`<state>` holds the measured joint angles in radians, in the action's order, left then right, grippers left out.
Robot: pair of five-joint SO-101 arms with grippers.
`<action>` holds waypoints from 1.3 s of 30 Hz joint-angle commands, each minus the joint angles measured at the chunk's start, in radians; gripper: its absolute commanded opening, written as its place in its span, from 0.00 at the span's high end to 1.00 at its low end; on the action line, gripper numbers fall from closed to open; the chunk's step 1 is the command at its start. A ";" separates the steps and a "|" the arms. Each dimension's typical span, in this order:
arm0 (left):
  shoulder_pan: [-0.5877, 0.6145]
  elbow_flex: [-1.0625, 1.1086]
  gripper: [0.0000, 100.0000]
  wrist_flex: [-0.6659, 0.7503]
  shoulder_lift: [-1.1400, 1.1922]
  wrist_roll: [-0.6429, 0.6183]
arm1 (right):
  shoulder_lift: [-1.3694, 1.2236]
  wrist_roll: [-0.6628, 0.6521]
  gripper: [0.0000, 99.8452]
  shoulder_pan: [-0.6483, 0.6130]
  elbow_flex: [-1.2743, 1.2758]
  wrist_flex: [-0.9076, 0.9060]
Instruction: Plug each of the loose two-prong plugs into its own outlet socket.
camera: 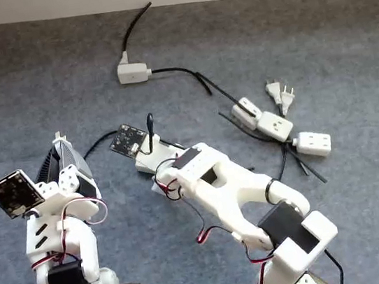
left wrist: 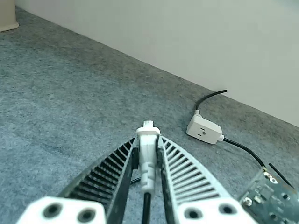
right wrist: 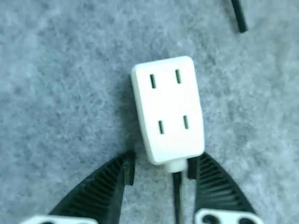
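My left gripper (left wrist: 147, 139) is clamped shut on a white two-prong plug (left wrist: 147, 163). The ribbed black fingers (left wrist: 112, 177) press its body from both sides, and the prong end pokes out just past the tips. Its black cord (left wrist: 145, 205) runs back between the fingers toward the wrist. I have this gripper held up off the grey carpet (left wrist: 60, 102). Ahead of it and well apart, a single white outlet socket (left wrist: 204, 130) lies on the carpet, with its own black cable (left wrist: 243, 147) trailing off to one side.

My right gripper (right wrist: 161, 167) is spread about as wide as the white socket block (right wrist: 168, 109) in front of it, and it sits low over the carpet. The block lies flat and face up, showing two pairs of slots. Its cord end sits between the two fingertips (right wrist: 122, 175), and I cannot tell whether either tip touches it. The block's black lead (right wrist: 176, 196) runs back through the gap.

In the high view, off to one side of the right gripper, three more white sockets (camera: 274, 125) lie bunched together. Two loose two-prong plugs lie just beside them.
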<state>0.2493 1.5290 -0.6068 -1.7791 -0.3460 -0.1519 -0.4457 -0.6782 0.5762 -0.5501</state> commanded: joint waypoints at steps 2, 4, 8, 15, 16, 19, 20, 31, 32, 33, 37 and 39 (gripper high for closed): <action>0.010 -0.007 0.99 0.028 0.004 -0.006 | -0.004 0.186 0.95 0.056 -0.108 0.018; 0.010 -0.007 0.99 0.028 0.004 -0.006 | -0.004 0.371 0.97 0.079 -0.147 -0.001; 0.010 -0.005 0.99 0.028 0.004 -0.006 | -0.008 0.703 0.97 0.134 -0.257 -0.137; 0.007 -0.005 0.99 0.028 0.004 -0.006 | -0.005 0.971 0.97 0.091 -0.360 -0.371; 0.007 -0.005 0.99 0.028 0.004 -0.006 | -0.005 0.982 0.97 0.071 -0.364 -0.392; 0.007 -0.005 0.99 0.026 0.004 -0.006 | -0.008 1.045 0.97 0.015 -0.358 -0.412; 0.007 -0.005 0.99 0.026 0.004 -0.006 | -0.010 1.063 0.97 0.004 -0.358 -0.409; 0.007 -0.005 0.99 0.021 0.004 -0.006 | -0.010 1.088 0.79 -0.012 -0.363 -0.387; 0.005 -0.005 0.99 0.021 0.004 -0.006 | -0.007 1.071 0.77 0.008 -0.363 -0.389; 0.004 -0.007 0.99 0.021 0.004 -0.006 | -0.005 1.030 0.76 0.036 -0.363 -0.389; -0.053 -0.016 0.99 0.021 0.005 0.006 | -0.001 0.816 0.75 0.165 -0.418 -0.426; -0.097 -0.019 0.99 0.021 0.005 0.044 | -0.001 0.758 0.75 0.234 -0.499 -0.512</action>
<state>0.2294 1.5290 -0.6068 -1.7791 -0.3445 -0.1749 0.4120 -0.5401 0.2002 -0.9797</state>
